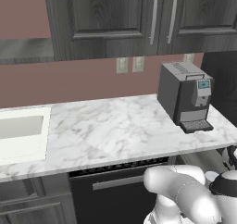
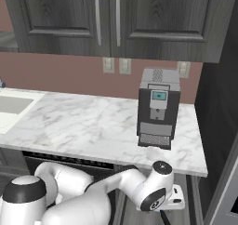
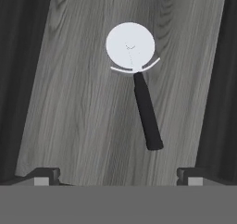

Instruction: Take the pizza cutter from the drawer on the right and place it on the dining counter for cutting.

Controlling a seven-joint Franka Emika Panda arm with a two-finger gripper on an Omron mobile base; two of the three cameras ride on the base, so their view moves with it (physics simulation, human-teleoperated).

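Note:
The pizza cutter point(image 3: 136, 75) lies flat on the grey wood floor of the open drawer point(image 3: 69, 107). Its round silver wheel is toward the top of the hand view and its thin dark handle points down toward me. My gripper point(image 3: 118, 179) hangs above it, open, one fingertip on each side of the handle's end and nothing between them. In the right base view my arm point(image 2: 139, 191) reaches down below the right end of the marble worktop. The dining counter is out of view.
Dark drawer walls point(image 3: 21, 79) rise on both sides of the cutter. A coffee machine point(image 1: 185, 96) stands on the marble worktop point(image 1: 111, 126), with a built-in sink point(image 1: 21, 133) at its left end. Dark wall cabinets point(image 2: 107, 19) hang above.

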